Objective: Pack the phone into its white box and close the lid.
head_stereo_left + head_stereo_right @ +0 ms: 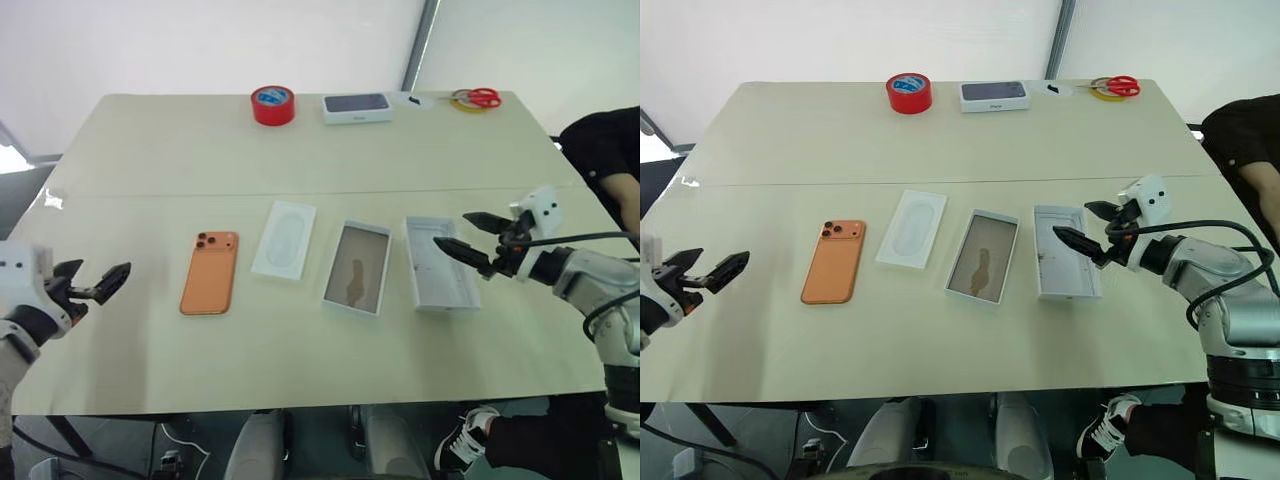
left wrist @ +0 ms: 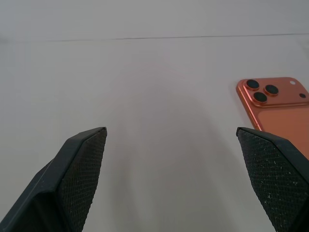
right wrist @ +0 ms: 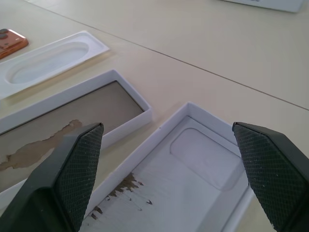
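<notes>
Where the table (image 1: 300, 375) lies nearest the robot, both grippers hang above it with fingers spread wide and nothing between them. The left gripper (image 1: 98, 281) is at the table's left edge, apart from the phone (image 1: 209, 272), which lies flat, back up, its 3 lenses at the far corner. The right gripper (image 1: 470, 238) hovers over the right rim of the lid (image 1: 440, 263), not touching it.

Across the middle of the table 4 things lie in a row, each apart from the next. From left to right they are the phone, a thin white insert (image 1: 284, 239) with an oval recess, the box (image 1: 357, 267) with its brownish floor showing, and the lid lying inside up, with brown specks on its pale inner face.

Along the far edge are a red tape roll (image 1: 273, 105), a second white box (image 1: 357, 107) with a dark phone picture, and red-handled scissors (image 1: 477, 97). A person's dark sleeve (image 1: 602, 150) shows at the right.
</notes>
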`<control>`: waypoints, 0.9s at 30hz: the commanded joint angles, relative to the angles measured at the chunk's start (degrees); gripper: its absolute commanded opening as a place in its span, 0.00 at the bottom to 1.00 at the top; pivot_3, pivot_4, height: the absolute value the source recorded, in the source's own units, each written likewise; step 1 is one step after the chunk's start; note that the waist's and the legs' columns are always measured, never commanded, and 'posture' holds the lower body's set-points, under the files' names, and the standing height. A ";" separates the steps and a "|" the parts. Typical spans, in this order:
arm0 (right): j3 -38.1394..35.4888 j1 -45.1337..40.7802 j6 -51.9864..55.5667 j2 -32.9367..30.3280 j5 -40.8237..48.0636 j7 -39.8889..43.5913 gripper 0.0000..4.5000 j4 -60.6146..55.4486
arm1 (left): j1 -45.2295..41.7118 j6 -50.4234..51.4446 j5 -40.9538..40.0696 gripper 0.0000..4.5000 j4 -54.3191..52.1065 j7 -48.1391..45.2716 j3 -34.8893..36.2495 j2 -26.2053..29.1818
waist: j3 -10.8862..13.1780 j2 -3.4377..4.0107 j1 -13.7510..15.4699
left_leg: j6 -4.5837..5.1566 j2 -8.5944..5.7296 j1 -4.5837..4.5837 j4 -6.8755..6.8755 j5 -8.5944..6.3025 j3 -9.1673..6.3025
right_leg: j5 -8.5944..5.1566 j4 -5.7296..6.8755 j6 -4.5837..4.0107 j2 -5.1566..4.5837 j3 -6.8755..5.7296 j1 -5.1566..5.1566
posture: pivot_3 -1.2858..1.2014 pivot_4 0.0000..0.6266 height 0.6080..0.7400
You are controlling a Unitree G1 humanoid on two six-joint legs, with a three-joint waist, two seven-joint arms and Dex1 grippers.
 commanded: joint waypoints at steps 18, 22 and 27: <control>13.14 -8.96 -0.77 5.60 -4.58 -3.08 0.99 -9.78 | -34.44 31.26 -0.58 1.00 1.94 18.65 -27.23 -13.81 | 0.00 -0.03 0.85 | 0.01 -0.08 0.03 0.08 0.03 -0.07 | 0.15 0.10 0.25 0.10 0.00 0.09 | 0.52 0.24 0.94; 12.59 -6.64 -0.95 5.42 -4.90 -3.82 0.99 -10.71 | -38.38 33.19 -2.70 1.00 5.24 17.77 -25.21 -17.72 | 0.00 -0.04 0.92 | 0.01 -0.04 0.04 0.07 0.03 -0.09 | 0.15 0.10 0.25 0.16 0.00 0.09 | 0.52 0.24 0.94; 11.15 -4.10 -0.19 4.83 -2.87 -3.34 0.99 -13.45 | -43.63 35.85 -1.11 1.00 11.79 17.81 -27.67 -19.67 | 0.00 -0.04 1.05 | -0.07 -0.06 0.04 0.09 0.07 -0.11 | 0.15 0.12 0.24 0.18 0.00 0.10 | 0.52 0.24 0.94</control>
